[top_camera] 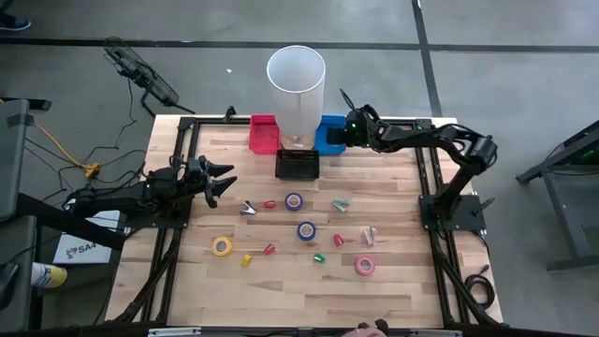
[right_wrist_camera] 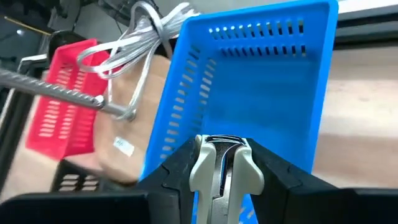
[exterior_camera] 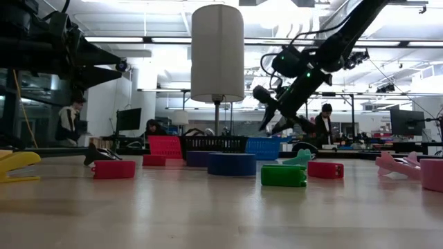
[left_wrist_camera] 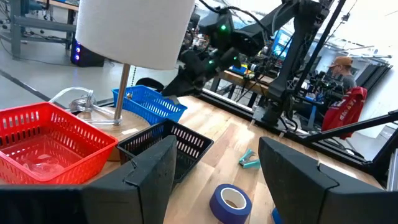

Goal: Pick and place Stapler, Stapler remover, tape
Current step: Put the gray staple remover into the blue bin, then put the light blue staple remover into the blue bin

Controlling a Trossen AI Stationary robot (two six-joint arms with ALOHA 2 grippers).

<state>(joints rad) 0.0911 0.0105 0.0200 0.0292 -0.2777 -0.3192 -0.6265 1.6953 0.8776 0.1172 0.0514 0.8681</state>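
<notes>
My right gripper (top_camera: 340, 133) hangs over the blue basket (top_camera: 329, 139) at the far edge, shut on a silvery-white staple remover (right_wrist_camera: 221, 163). My left gripper (top_camera: 221, 183) is open above the table's left side, with nothing between its fingers (left_wrist_camera: 214, 180); a blue tape roll (left_wrist_camera: 230, 202) lies ahead of it. Flat on the table lie two blue rolls (top_camera: 294, 201) (top_camera: 306, 230), a yellow roll (top_camera: 222, 246) and a pink roll (top_camera: 364, 266). Small red (top_camera: 270, 203), green (top_camera: 318, 257) and yellow (top_camera: 246, 260) staplers and a teal remover (top_camera: 341, 204) lie among them. My right gripper pinches the staple remover between its two fingers, which sit on the pale rounded sides (right_wrist_camera: 200, 167). It is lifted clear over the inside of the blue basket (right_wrist_camera: 261, 93). The fingers (exterior_camera: 271, 111) slant downward toward the basket.
A red basket (top_camera: 264, 133) and a black basket (top_camera: 298, 164) stand beside the blue one at the far edge. A lamp with a tall white shade (top_camera: 296, 80) rises between them. People sit in the room beyond the table (exterior_camera: 69, 121).
</notes>
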